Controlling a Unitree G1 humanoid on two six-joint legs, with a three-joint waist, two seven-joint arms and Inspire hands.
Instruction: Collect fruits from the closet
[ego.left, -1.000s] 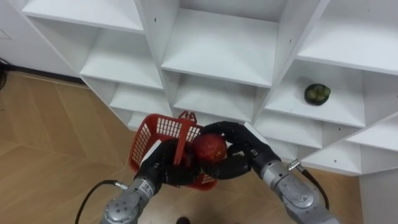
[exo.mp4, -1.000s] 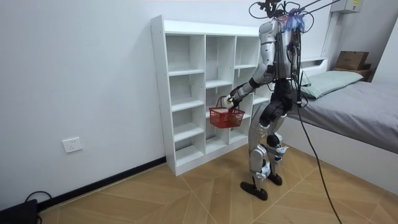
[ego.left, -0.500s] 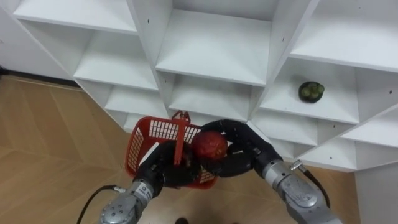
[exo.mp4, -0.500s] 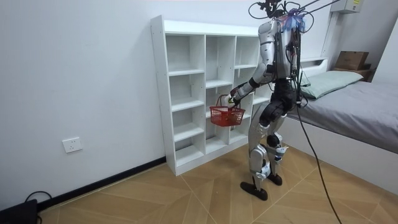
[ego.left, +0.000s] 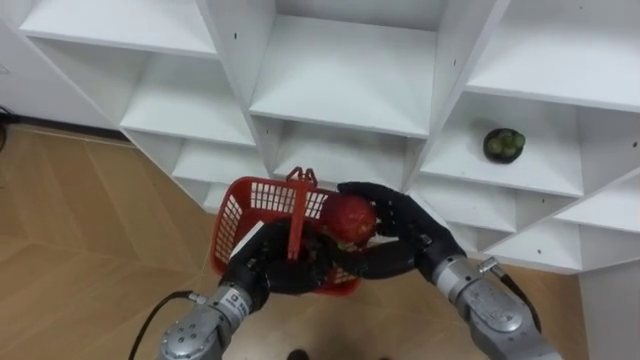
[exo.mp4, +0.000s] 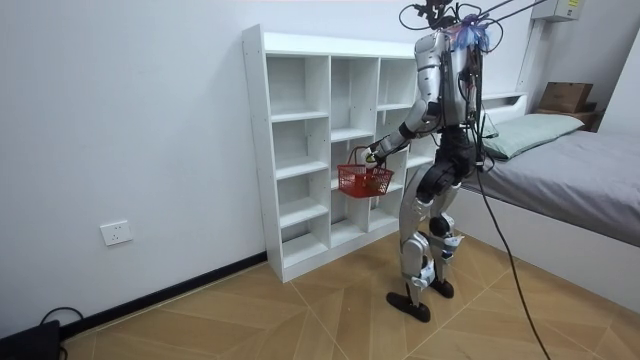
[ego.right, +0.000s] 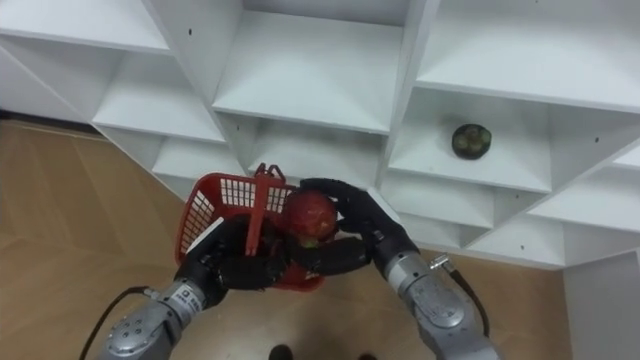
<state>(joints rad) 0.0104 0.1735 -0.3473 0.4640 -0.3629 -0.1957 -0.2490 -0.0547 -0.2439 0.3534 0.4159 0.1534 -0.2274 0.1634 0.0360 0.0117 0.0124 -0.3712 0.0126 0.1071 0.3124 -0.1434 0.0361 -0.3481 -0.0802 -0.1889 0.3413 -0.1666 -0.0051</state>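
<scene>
Nearest to me, my left hand (ego.left: 272, 270) comes up from the lower left, fingers curled at the foot of the basket (ego.left: 238, 222) handle (ego.left: 297, 212). The fingertips are dark against the basket's shaded inside, so exactly how they wrap is hard to make out. The basket is red mesh, held in the air above the wood floor (ego.left: 90, 230), its handle standing upright. Both hands hide its near wall, and I cannot tell what lies inside.

My right hand (ego.left: 405, 228) reaches in from the lower right and is closed round a red fruit (ego.left: 348, 216). The fingers arch over its far and right sides, the thumb lies beneath, and its top and left face show between them. The fruit is round, with no clear long axis, and I cannot make out a stem. It sits over the basket's right side, just beside the handle.

Beyond stands the white closet (ego.left: 345, 85), its compartments open. A green fruit (ego.left: 504, 145) lies on a right-hand shelf, well apart from my hands.

In the room view I stand upright facing the closet, a bed (exo.mp4: 580, 170) at the room view's right.
</scene>
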